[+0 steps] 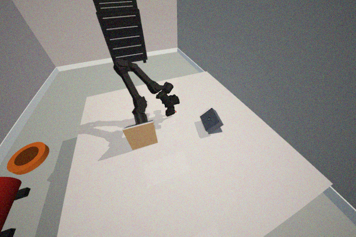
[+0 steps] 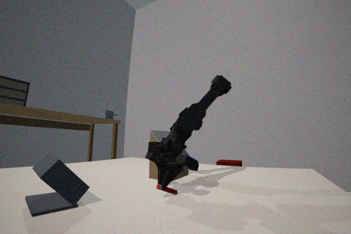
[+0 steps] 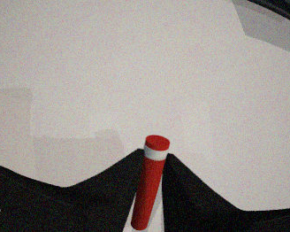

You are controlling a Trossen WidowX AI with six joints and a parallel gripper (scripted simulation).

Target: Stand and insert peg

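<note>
The red peg [image 1: 175, 111] [image 2: 170, 190] [image 3: 149, 195] has a white band near one end. My gripper [image 1: 170, 113] [image 2: 162, 186] [image 3: 153, 158] is shut on it close to the banded end. In the exterior view the peg is tilted, its plain end a little lower than its banded end, low over the table; whether the plain end touches the table I cannot tell. The dark sloped panel [image 1: 212, 118] [image 2: 66, 181] stands on a flat base, apart from the gripper. Its hole [image 1: 208, 119] shows in the top view only. A dark edge shows at the wrist view's top right.
A tan box with a grey top [image 1: 141, 136] [image 2: 153, 156] stands at the arm's foot. The pale table [image 1: 183, 182] [image 2: 136, 211] carries the arm's shadows. A red block [image 2: 229, 162] shows behind it. An orange ring [image 1: 43, 153] is off to the left in the top view.
</note>
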